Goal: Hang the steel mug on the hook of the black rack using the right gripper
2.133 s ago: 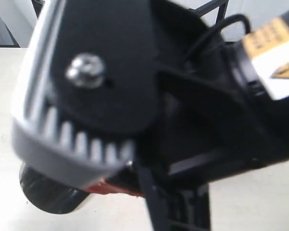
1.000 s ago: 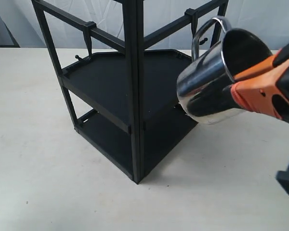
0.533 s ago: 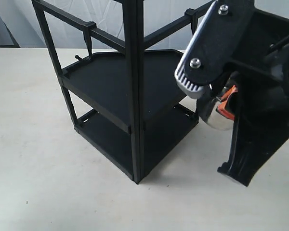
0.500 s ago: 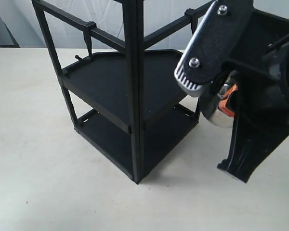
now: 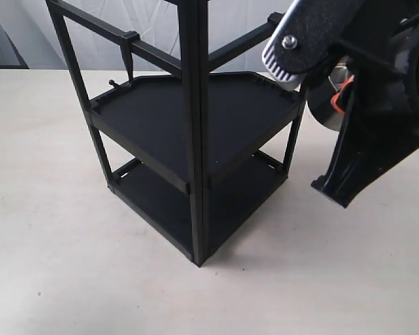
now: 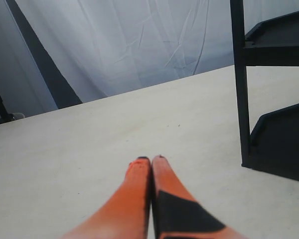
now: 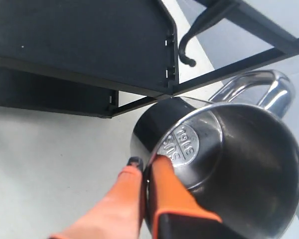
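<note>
My right gripper (image 7: 147,162) is shut on the wall of the steel mug (image 7: 239,154), one orange finger inside it and one outside. The mug's mouth faces the right wrist camera and the stamped mark (image 7: 182,144) shows in its base. Its looped handle (image 7: 269,87) lies just below the black rack's top bar (image 7: 259,27). The J-shaped hook (image 7: 187,47) hangs from that bar, a short way from the handle and not touching it. In the exterior view the gripper's finger plate (image 5: 314,24) covers most of the mug (image 5: 325,105) beside the black rack (image 5: 195,139).
The rack's two flat trays (image 5: 160,112) stand on a pale tabletop (image 5: 70,265). A second hook (image 5: 128,59) hangs from the rack's left top bar. My left gripper (image 6: 150,159) hovers well above the table, with a rack post (image 6: 239,74) to one side.
The right gripper has moved with the mug, going mostly level and a little down towards the rack's top bar. It had earlier turned so its finger plate hides the mug. The rack has not moved.
</note>
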You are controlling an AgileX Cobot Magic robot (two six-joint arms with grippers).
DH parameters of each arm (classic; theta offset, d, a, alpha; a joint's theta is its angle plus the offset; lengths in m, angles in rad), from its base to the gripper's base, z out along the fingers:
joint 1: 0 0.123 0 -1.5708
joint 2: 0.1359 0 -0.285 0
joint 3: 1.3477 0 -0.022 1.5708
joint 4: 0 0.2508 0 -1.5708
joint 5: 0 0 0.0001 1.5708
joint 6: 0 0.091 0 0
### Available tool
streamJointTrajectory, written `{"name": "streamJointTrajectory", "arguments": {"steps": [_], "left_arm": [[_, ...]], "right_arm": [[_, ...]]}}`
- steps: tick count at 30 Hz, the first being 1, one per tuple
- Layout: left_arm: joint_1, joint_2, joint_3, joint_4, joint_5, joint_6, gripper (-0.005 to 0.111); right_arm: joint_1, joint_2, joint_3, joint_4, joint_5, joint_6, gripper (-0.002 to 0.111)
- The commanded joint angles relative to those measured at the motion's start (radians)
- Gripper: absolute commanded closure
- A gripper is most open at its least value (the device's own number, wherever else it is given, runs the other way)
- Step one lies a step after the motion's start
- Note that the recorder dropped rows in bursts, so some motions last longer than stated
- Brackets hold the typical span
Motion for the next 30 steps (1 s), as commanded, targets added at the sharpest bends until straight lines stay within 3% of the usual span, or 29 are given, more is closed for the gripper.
{"name": "streamJointTrajectory", "arguments": {"steps": [1, 8, 30], "left_arm": [[-0.003, -0.005, 0.0, 0.004, -0.011, -0.001, 0.105], [-0.003, -0.005, 0.0, 0.004, -0.011, -0.001, 0.105], [-0.003, -0.005, 0.0, 0.015, -0.011, -0.001, 0.105]], "right_arm": [[0.004, 0.025, 0.0, -0.061, -0.022, 0.013, 0.109], [0.004, 0.144, 0.0, -0.076, -0.03, 0.013, 0.109], [0.004, 0.147, -0.002, -0.104, -0.069, 0.101, 0.109]]}}
